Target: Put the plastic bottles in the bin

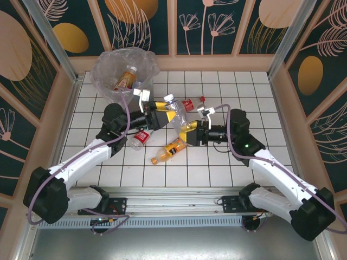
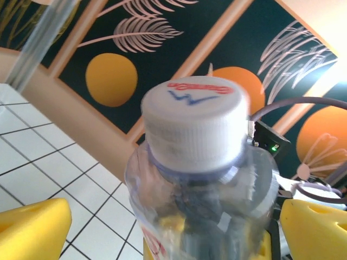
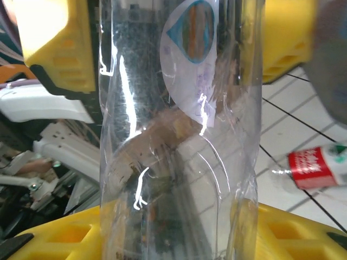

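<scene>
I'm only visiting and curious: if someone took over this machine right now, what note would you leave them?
Left gripper: open around the cap end of the clear bottle.
Right gripper: shut on the clear bottle's body.
Done: one orange-tinted bottle lies in the bin.
Left: the clear bottle in the right gripper, the yellow bottle, the red-capped bottle and others on the tiles.

The left fingers (image 2: 32, 227) gape wide; the right fingers (image 3: 49, 43) clamp.

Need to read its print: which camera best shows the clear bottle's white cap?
Left wrist: the white cap is close, printed top facing the lens. Top external shows a small white speck; right wrist, the clear bottle's body.
</scene>
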Robot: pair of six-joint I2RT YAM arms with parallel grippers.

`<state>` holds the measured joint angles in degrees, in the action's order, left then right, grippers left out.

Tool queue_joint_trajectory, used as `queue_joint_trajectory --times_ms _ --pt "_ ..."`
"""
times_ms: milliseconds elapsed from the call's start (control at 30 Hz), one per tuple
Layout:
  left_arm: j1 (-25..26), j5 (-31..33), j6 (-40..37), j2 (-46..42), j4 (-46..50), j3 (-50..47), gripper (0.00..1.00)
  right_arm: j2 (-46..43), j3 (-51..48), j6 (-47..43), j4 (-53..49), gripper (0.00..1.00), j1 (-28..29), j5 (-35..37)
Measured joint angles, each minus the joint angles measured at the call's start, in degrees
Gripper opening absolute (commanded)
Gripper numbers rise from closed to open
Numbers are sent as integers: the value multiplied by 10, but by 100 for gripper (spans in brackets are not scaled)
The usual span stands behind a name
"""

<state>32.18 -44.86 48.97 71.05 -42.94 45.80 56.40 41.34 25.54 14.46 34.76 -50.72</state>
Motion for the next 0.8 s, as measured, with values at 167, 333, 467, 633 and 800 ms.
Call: queue_joint_trajectory --times_ms 167,333,467,633,800 --pt "2 -12 -2 -1 -10 0 80 19 0 19 38 51 26 3" --pt "2 -14 3 -10 -10 0 65 27 -11 28 61 51 33 21" --pt "2 -12 4 -22 -7 0 58 26 -15 31 82 51 37 29" --pt "2 -12 4 -29 -4 0 49 26 -15 31 93 57 40 31" --pt "2 0 4 -33 2 0 51 23 -14 24 80 80 40 46"
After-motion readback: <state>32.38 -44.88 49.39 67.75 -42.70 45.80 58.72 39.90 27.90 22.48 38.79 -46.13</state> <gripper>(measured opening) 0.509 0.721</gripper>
